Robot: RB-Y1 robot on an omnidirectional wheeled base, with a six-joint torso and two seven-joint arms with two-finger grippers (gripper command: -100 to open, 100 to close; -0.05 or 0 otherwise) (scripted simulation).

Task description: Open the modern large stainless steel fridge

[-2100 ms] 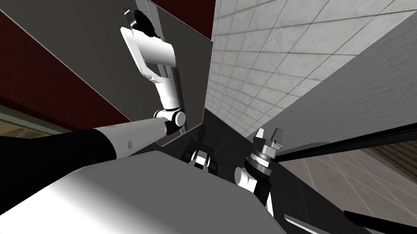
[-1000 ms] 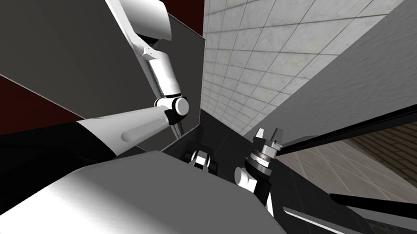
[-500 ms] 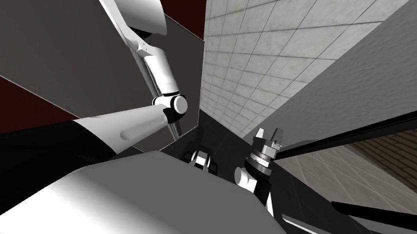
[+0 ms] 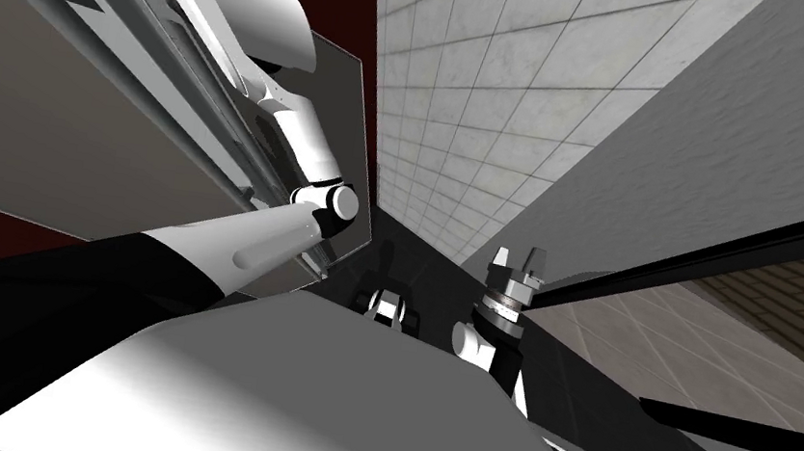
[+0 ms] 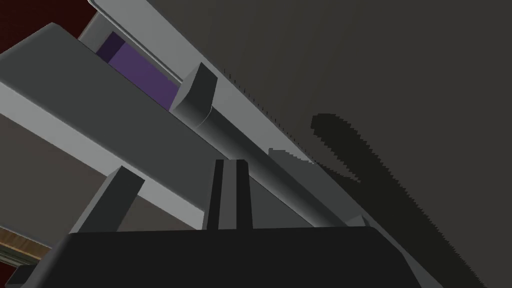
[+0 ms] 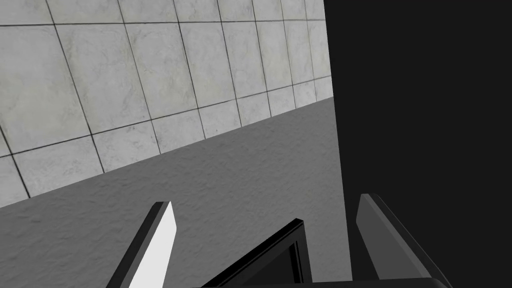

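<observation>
Left arm (image 4: 222,248) reaches out toward about 10 o'clock in the head view, running right along the edge of the fridge door (image 4: 350,123), a plain grey panel. Big grey slabs and ribs fan out at 9 to 10 o'clock beside it.

From the wrist, the left gripper (image 5: 175,166) is right up at the handle (image 5: 240,145), a grey round bar ending in a squared block (image 5: 195,95) on the dark door face. Its fingers (image 5: 117,195) are apart, closer together than the other hand's. The bar isn't between them: it runs just beside the one finger, on its outer side. Can't tell if it actually touches. The gripper throws a long shadow (image 5: 360,160) across the door.

Past the block there's a narrow gap with something purple (image 5: 135,65) in it, so the door looks cracked open.

Right gripper (image 4: 520,256) sits at roughly 3 o'clock, close to the middle of the head view, well away from the fridge. Its fingers are spread wide with nothing in them, pointed at a tiled wall (image 6: 125,75).
</observation>
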